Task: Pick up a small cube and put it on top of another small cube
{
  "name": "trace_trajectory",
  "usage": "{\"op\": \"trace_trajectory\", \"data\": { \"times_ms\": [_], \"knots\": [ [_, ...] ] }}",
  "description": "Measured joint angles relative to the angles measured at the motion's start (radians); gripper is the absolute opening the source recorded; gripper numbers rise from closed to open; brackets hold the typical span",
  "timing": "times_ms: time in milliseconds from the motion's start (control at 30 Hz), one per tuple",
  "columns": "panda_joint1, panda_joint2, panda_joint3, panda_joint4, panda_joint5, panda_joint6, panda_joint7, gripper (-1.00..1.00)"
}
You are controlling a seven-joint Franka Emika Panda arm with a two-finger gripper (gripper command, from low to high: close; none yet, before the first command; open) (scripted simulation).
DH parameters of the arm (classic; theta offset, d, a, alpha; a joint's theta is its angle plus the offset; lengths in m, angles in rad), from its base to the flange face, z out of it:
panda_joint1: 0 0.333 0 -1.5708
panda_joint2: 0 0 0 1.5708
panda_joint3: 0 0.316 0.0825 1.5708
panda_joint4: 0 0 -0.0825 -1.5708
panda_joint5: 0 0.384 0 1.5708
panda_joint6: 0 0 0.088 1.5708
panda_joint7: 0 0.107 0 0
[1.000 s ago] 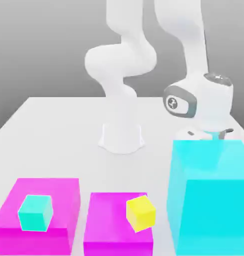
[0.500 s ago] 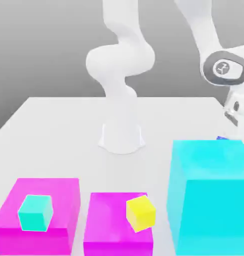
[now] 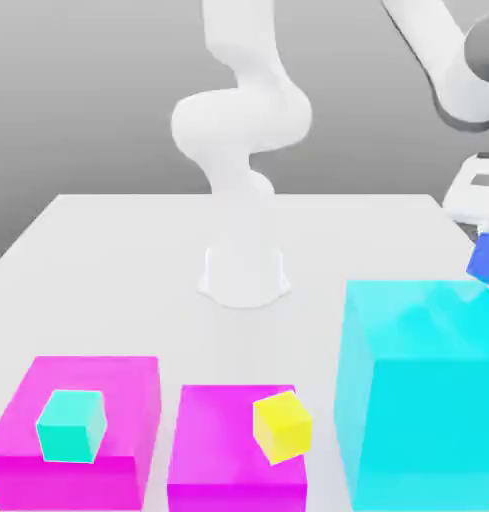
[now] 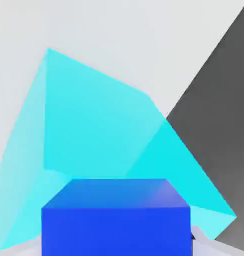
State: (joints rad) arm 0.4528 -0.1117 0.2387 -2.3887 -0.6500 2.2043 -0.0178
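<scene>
A small royal-blue cube [image 3: 484, 258] hangs in the air at the exterior view's right edge, beyond the far right corner of a tall cyan block [image 3: 423, 390]. My gripper [image 3: 486, 245] is shut on it, and the white hand sits directly over it. In the hand view the small cube [image 4: 116, 217] lies close up, with the cyan block [image 4: 94, 130] beyond it. A small teal cube [image 3: 72, 425] rests on a magenta block [image 3: 118, 375] at the exterior view's left. A small yellow cube [image 3: 282, 426] sits tilted on a second magenta block [image 3: 213, 420] in the middle.
The arm's white base [image 3: 243, 275] stands at the middle of the white table [image 3: 108, 250]. The tall cyan block is the highest obstacle and rises in front of the held cube. The table's right edge runs close by the hand.
The hand has risen from behind the cyan block and swung toward the exterior view's right, lifting the blue cube into sight. The teal and yellow cubes have not moved.
</scene>
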Motion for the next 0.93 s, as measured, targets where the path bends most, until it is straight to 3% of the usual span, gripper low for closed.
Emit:
{"op": "trace_trajectory", "data": {
  "times_ms": [267, 500, 633, 667, 933],
  "knots": [
    [-0.192, 0.002, -0.208, -0.007, 0.316, 0.101, -0.183, -1.0],
    [-0.264, 0.013, -0.306, -0.12, 0.606, 0.192, -0.196, -1.0],
    [-0.282, 0.116, -0.313, -0.145, 0.656, 0.331, -0.206, -1.0],
    [-0.283, 0.146, -0.313, -0.151, 0.658, 0.368, -0.208, 1.0],
    [-0.281, 0.132, -0.312, -0.148, 0.658, 0.352, -0.206, 1.0]
  ]
}}
